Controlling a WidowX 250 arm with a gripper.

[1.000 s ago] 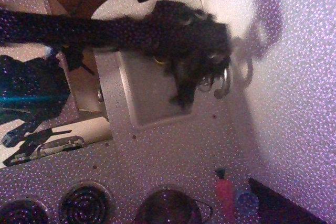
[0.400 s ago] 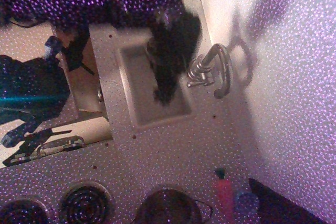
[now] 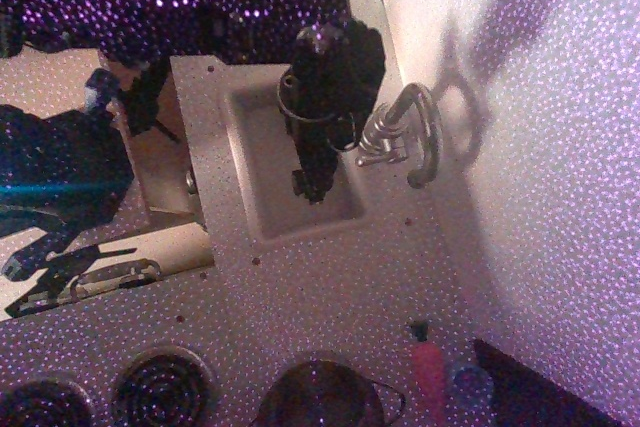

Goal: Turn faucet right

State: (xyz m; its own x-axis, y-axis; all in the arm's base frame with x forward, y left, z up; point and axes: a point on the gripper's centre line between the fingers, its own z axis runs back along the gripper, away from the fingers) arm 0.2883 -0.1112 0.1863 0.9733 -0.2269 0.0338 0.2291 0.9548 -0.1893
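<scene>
The view is turned sideways. The silver faucet [image 3: 400,135] stands at the right rim of the small white sink [image 3: 262,217], its gooseneck spout curving down toward the lower right. My black gripper [image 3: 310,185] hangs over the sink basin just left of the faucet, fingers pointing down the frame. It is apart from the faucet's side handles. The dark, blurred fingers do not show whether they are open or shut. My arm [image 3: 170,2] runs across the top of the frame.
A pink bottle [image 3: 430,372] and a small blue cup [image 3: 468,382] stand at the lower right by the wall. A dark pot [image 3: 325,397] and stove burners [image 3: 160,387] line the bottom edge. Dark clutter [image 3: 60,177] lies beyond the counter at left.
My gripper has pulled back left off the faucet, which it covered a second ago, and now hangs over the basin. The arm has swung up toward the top edge.
</scene>
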